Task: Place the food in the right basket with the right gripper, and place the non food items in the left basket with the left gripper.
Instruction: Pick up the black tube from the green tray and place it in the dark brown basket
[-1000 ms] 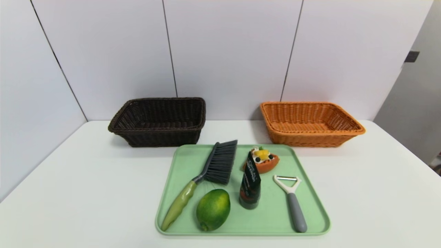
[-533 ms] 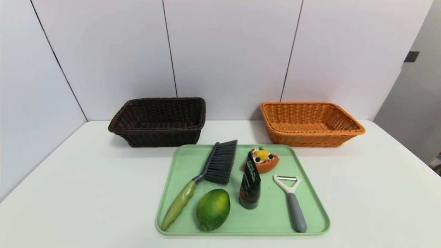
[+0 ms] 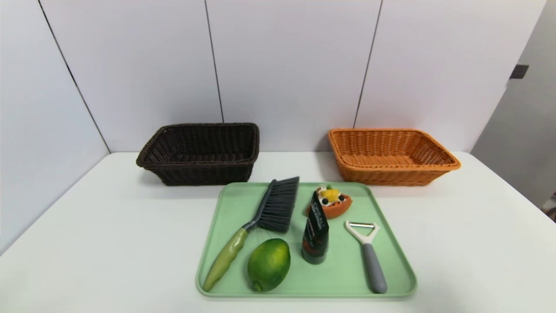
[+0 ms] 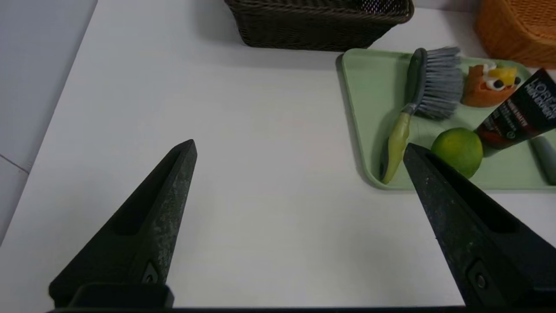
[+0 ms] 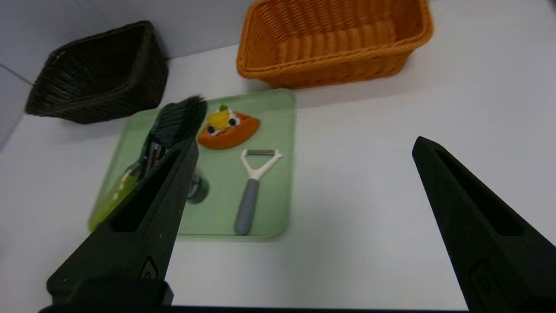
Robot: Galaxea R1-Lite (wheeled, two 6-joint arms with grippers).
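White worktop (image 3: 108,226) against grey wall panels; green tray (image 3: 393,256) sits just in front of the dark basket (image 3: 200,153) and orange basket (image 3: 391,155), both empty. On the tray: brush (image 3: 260,221) lying diagonal, bristles toward the baskets; lime (image 3: 269,264); black tube (image 3: 316,234) upright on its cap; tart (image 3: 332,204); peeler (image 3: 368,252) with blade toward the baskets. Left gripper (image 4: 299,145) and right gripper (image 5: 304,143) above the worktop short of the tray, fingers wide, holding nothing.
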